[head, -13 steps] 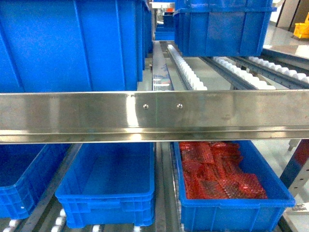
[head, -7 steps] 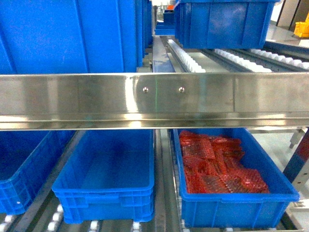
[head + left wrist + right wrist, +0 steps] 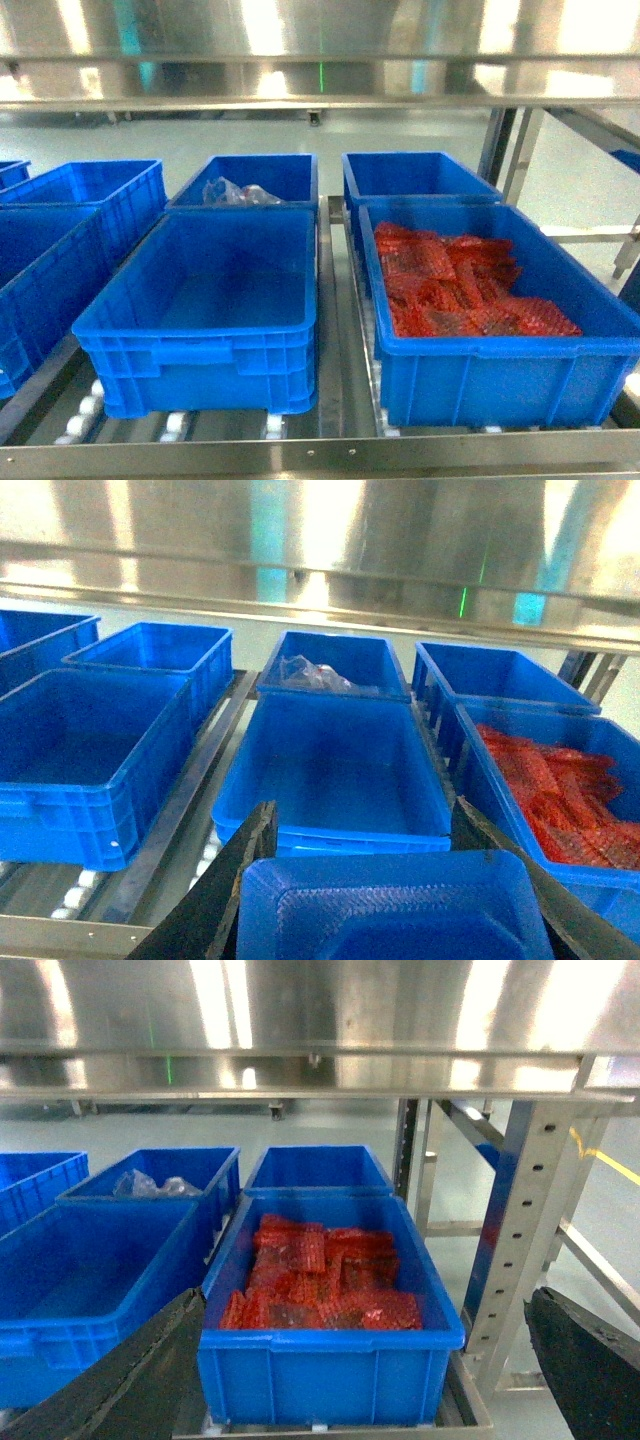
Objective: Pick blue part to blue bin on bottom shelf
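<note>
The blue part (image 3: 392,912), a shallow tray-shaped piece, sits between the black fingers (image 3: 240,880) of my left gripper (image 3: 365,825), which is shut on it. Straight ahead of it stands the blue bin (image 3: 335,770), with nothing inside, on the bottom shelf (image 3: 320,455); the head view shows this bin (image 3: 215,290) at centre left. My right gripper (image 3: 365,1300) is open with nothing between its fingers (image 3: 150,1360), facing a bin of red parts. Neither gripper shows in the head view.
A blue bin of red mesh-wrapped parts (image 3: 460,290) stands right of the target bin. Behind are a bin holding a clear plastic bag (image 3: 240,190) and another bin (image 3: 415,175). More blue bins (image 3: 40,270) stand left. A steel shelf rail (image 3: 320,40) overhangs; a rack upright (image 3: 520,1230) stands right.
The head view has dropped from the upper shelf's steel rail and its bins down to the bottom shelf; the rail now lies at the top edge and the lower bins show fully.
</note>
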